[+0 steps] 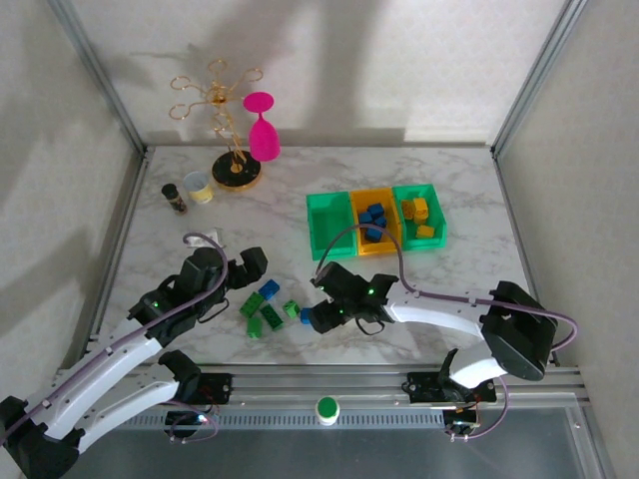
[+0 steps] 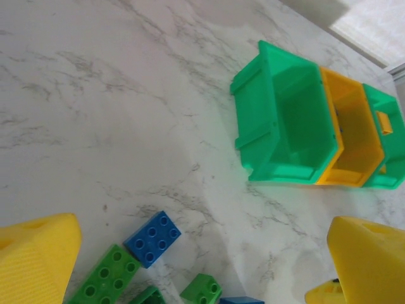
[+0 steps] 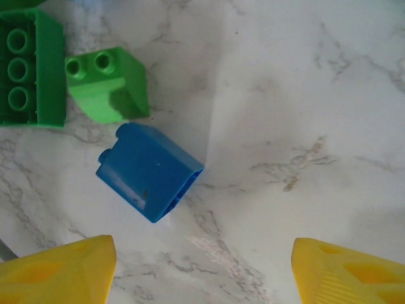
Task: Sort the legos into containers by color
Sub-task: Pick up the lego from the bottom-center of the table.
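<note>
Loose legos lie at the table's front middle: a blue one (image 1: 269, 289), green ones (image 1: 252, 304) (image 1: 272, 317) and a small green one (image 1: 292, 309). My right gripper (image 3: 202, 275) is open, and a blue lego (image 3: 150, 171) lies on its side just ahead of the fingertips, not between them. My left gripper (image 2: 202, 278) is wide open above a blue lego (image 2: 152, 237) and a green one (image 2: 104, 278). Three containers stand in a row: green (image 1: 329, 228), yellow-orange (image 1: 356, 222) holding blue legos, and green (image 1: 436, 205) holding yellow ones.
A gold stand (image 1: 232, 150) with a pink glass (image 1: 263, 130) is at the back left, with a clear cup (image 1: 198, 186) and a dark jar (image 1: 175, 197) beside it. Metal frame posts line both sides.
</note>
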